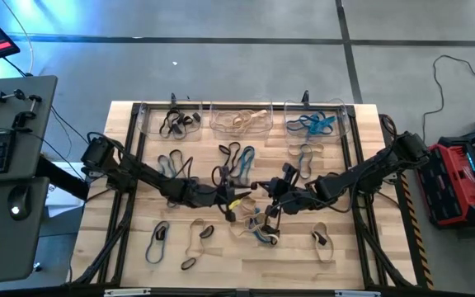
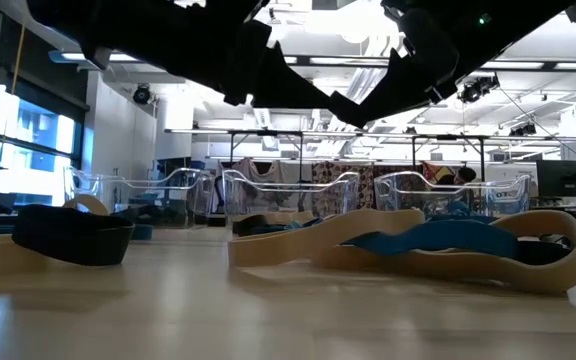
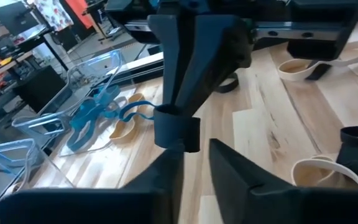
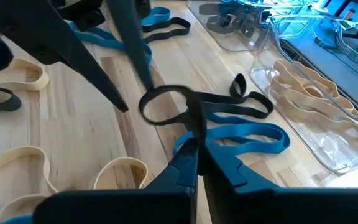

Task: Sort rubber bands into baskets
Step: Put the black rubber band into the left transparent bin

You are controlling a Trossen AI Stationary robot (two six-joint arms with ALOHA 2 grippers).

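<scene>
The right gripper [image 4: 195,144] is clenched on one end of a thin black rubber band [image 4: 164,90], held above the middle of the wooden table [image 1: 349,266]. From that pinch the band stands out as an open loop, its long axis running straight away from the right gripper toward the left gripper [image 1: 228,198], which meets it tip to tip at the loop's free end. The left gripper has no hold on the band. Around both grippers, loose rubber bands [image 1: 157,239] in black, tan and blue lie scattered on the wood. Three clear baskets stand in a row along the far edge: the left basket [image 1: 145,124] holds black bands, the middle basket [image 1: 221,125] tan ones, the right basket [image 1: 346,124] blue ones. The basket with black bands lies far and to the left of the held band, so the left arm is likely the nearer one to carry it there.
</scene>
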